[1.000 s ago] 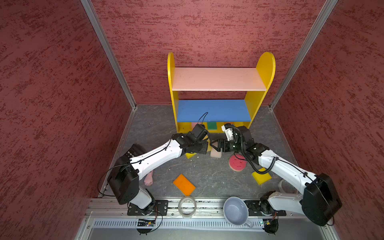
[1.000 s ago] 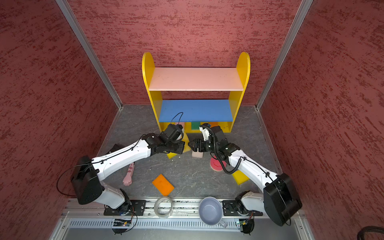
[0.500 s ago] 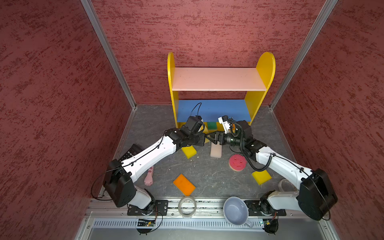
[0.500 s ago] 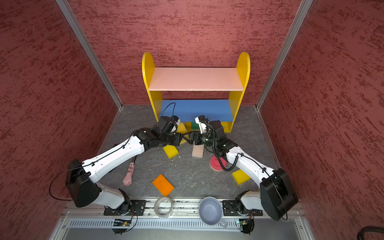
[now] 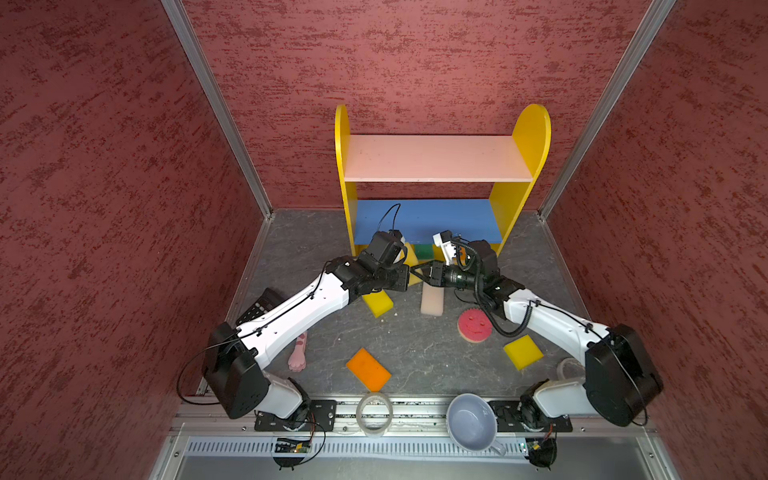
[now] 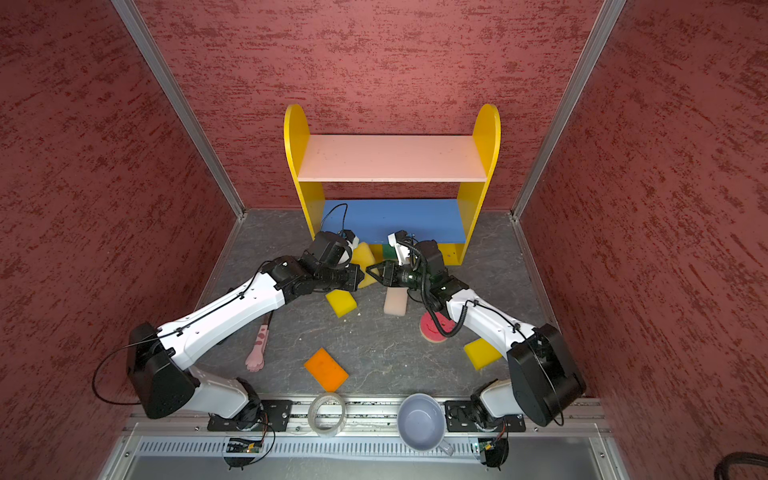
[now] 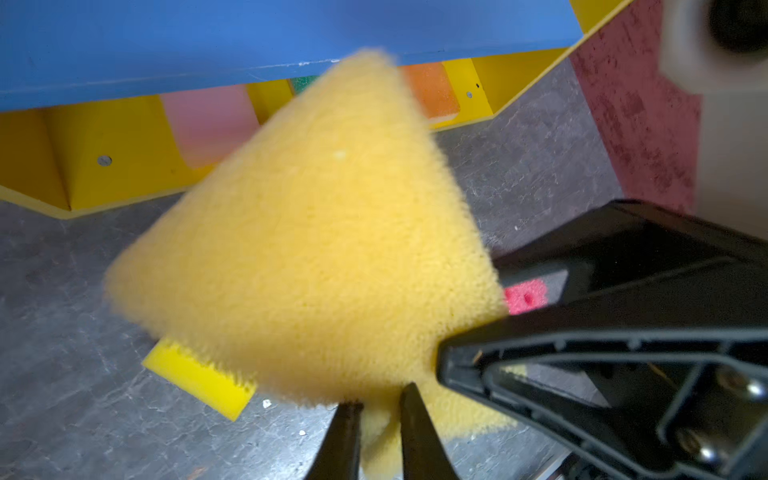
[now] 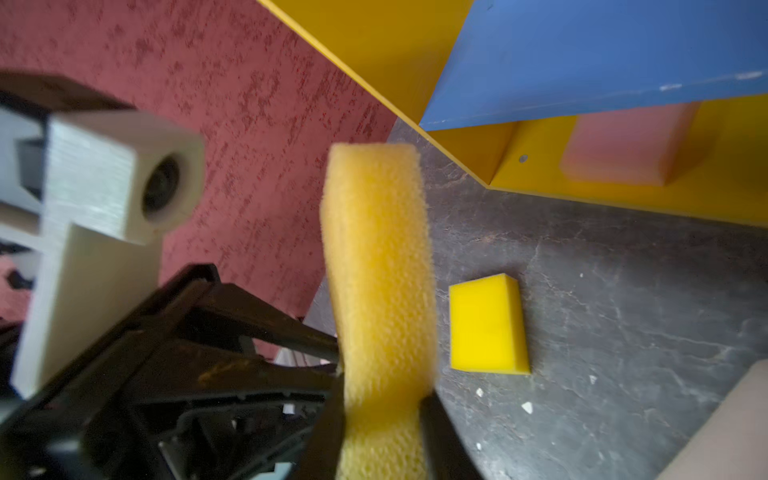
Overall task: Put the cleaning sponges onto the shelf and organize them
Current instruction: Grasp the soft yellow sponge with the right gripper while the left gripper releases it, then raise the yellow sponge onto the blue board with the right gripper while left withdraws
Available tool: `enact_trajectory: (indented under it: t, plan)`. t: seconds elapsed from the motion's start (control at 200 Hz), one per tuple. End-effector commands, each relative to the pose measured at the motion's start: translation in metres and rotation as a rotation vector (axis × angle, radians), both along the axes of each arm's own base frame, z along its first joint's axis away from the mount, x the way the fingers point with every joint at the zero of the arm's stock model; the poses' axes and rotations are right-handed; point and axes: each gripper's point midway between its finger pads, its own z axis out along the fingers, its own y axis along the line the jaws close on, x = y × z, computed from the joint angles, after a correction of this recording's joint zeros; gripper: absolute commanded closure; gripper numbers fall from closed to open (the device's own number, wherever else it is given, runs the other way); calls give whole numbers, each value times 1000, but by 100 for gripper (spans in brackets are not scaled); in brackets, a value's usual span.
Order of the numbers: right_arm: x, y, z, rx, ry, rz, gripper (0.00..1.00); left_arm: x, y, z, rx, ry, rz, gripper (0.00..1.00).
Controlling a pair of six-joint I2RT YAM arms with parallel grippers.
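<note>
A pale yellow porous sponge (image 5: pixel 411 254) hangs in the air in front of the shelf (image 5: pixel 436 158), held from both sides. My left gripper (image 7: pixel 378 409) pinches one corner of it. My right gripper (image 8: pixel 382 399) is shut on its narrow edge and squeezes the foam. The two grippers meet tip to tip (image 6: pixel 368 272). Pink (image 7: pixel 208 124), green (image 7: pixel 303 83) and orange (image 7: pixel 432 91) sponges lie on the shelf's bottom tier. On the floor lie a bright yellow sponge (image 5: pixel 377 303), a white one (image 5: pixel 432 300), a round red one (image 5: pixel 474 325), another yellow one (image 5: pixel 523 352) and an orange one (image 5: pixel 368 369).
A pink paw stick (image 5: pixel 298 353) lies beside the left arm. A clear tape roll (image 5: pixel 374 413) and a grey cup (image 5: pixel 471 422) sit on the front rail. Red walls close in on both sides. The pink and blue shelf boards are bare.
My left gripper carried the pale yellow sponge up from the floor toward the shelf. My right gripper swung over and closed on the yellow sponge.
</note>
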Motion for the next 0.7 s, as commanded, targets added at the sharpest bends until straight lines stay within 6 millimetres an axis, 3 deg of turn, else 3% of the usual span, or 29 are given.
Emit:
enact_trajectory:
  t: [0.0, 0.14, 0.24, 0.381, 0.536, 0.696]
  plan:
    - [6, 5, 25, 43, -65, 9, 96, 7, 0, 30, -49, -83, 26, 60]
    - [21, 7, 36, 31, -107, -25, 100, 5, 27, 54, -41, -197, 132, 42]
    - [45, 9, 32, 1, -118, -88, 100, 0, 66, 76, -49, -302, 271, 37]
    - [84, 12, 27, -38, -121, -189, 100, -20, 116, 93, -87, -392, 421, 34]
    - [121, 16, 16, -35, -87, -286, 100, -45, 157, 98, -135, -436, 527, 34]
    - [149, 19, 11, -16, -60, -368, 100, -59, 174, 85, -119, -418, 571, 34]
